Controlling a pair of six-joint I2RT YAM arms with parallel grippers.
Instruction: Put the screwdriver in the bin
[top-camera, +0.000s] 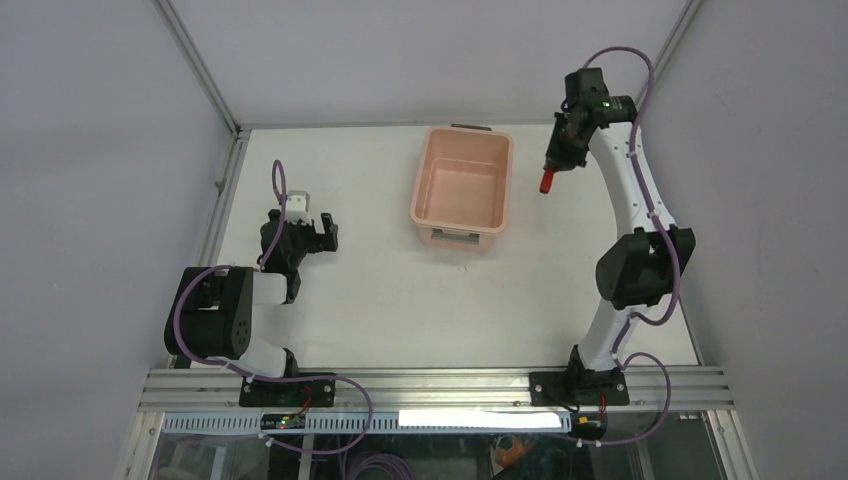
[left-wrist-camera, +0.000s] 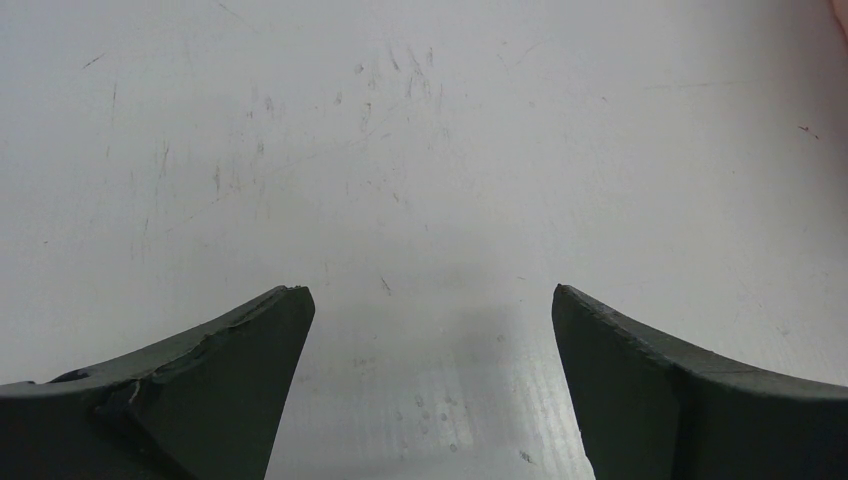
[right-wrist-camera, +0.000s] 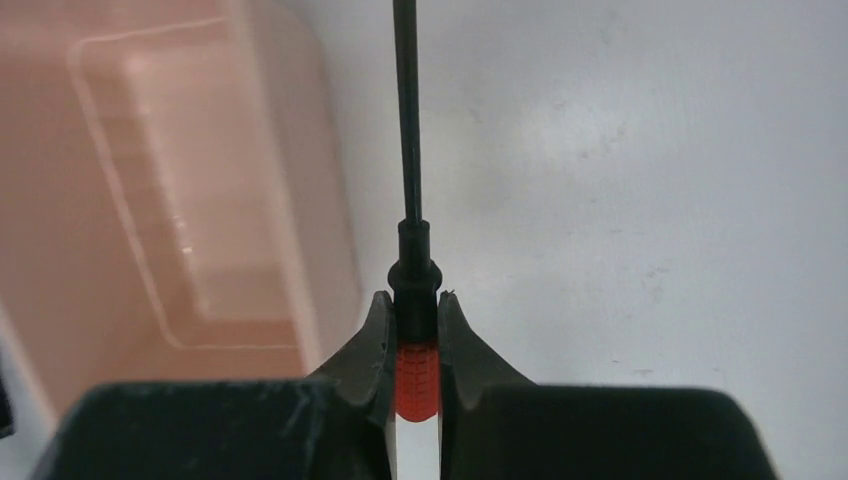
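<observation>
Red ribbed handle of the screwdriver is pinched betw. the right gripper jaws, thin black shaft sticking out, held just beside the bin, not yet over it. Prob. light, stiff; handle is the grippy spot, shaft too thin & slick. Left gripper spread wide, empty, over the table.

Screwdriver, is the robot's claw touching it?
Touching. The right wrist view shows the right gripper squeezing the screwdriver by its red handle.
</observation>
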